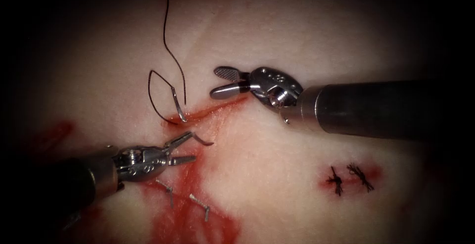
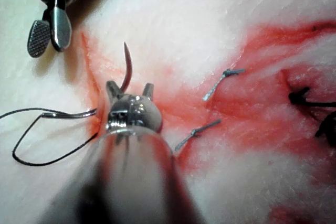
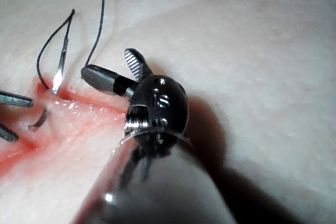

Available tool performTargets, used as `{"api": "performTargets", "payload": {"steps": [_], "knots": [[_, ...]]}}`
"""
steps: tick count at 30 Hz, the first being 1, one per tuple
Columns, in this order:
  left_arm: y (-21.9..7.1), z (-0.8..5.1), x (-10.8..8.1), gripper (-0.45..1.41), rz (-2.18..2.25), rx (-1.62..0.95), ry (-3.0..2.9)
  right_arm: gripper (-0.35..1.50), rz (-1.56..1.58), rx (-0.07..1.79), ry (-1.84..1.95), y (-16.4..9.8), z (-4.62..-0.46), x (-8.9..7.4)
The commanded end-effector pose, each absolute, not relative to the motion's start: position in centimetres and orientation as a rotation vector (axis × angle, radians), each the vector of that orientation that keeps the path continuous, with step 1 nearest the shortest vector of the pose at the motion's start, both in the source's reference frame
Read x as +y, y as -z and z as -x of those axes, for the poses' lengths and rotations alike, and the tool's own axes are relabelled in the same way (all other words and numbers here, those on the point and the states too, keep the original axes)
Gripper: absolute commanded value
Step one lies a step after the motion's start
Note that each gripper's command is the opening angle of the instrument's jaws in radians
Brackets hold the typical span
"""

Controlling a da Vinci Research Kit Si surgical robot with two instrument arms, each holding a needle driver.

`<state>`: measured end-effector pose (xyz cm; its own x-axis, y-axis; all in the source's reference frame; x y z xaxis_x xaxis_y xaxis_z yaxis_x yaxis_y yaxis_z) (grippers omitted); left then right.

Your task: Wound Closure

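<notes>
In the cut (image 1: 208,113), the needle (image 1: 179,106) sits threaded through the tissue (image 1: 277,160), tail and tip both showing, thread (image 1: 168,36) trailing up. Left tool (image 1: 184,147): jaws apart at the tip, gripping nothing. Right tool (image 1: 220,81): jaws wide, empty, just beside the cut.
</notes>
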<state>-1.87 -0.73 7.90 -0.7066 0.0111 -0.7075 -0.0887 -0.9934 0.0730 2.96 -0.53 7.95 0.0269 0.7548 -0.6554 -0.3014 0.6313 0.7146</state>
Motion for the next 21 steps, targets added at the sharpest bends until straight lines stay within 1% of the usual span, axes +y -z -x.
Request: {"api": "performTargets", "payload": {"steps": [1,2,4,12,14,16,17,18,19,21], "knots": [[-8.00,1.96,-0.70,0.63,1.174,0.160,-2.847,0.81,-0.418,1.309,-0.826,-8.05,-3.03,-0.57],[-8.00,1.97,-0.70,0.59,1.172,0.161,-2.847,0.78,-0.410,1.305,-0.815,-8.05,-3.03,-0.57],[-8.03,2.00,-0.68,0.59,1.169,0.165,-2.846,0.76,-0.406,1.303,-0.810,-8.05,-3.03,-0.56],[-8.14,2.07,-0.64,0.51,1.166,0.169,-2.848,0.74,-0.398,1.302,-0.800,-8.05,-3.03,-0.55],[-8.14,2.10,-0.62,0.41,1.161,0.170,-2.846,0.73,-0.398,1.302,-0.800,-8.05,-3.03,-0.55],[-8.15,2.14,-0.60,0.24,1.156,0.172,-2.843,0.71,-0.398,1.302,-0.800,-8.05,-3.03,-0.55],[-8.15,2.16,-0.60,0.19,1.153,0.173,-2.842,0.71,-0.395,1.301,-0.802,-8.05,-3.03,-0.55],[-8.15,2.18,-0.59,0.09,1.156,0.175,-2.846,0.71,-0.395,1.301,-0.802,-8.05,-3.03,-0.55],[-8.16,2.20,-0.59,-0.06,1.137,0.184,-2.841,0.69,-0.395,1.301,-0.802,-8.05,-3.03,-0.55],[-8.17,2.23,-0.60,-0.13,1.090,0.223,-2.842,0.66,-0.395,1.301,-0.802,-8.05,-3.02,-0.55]]}}
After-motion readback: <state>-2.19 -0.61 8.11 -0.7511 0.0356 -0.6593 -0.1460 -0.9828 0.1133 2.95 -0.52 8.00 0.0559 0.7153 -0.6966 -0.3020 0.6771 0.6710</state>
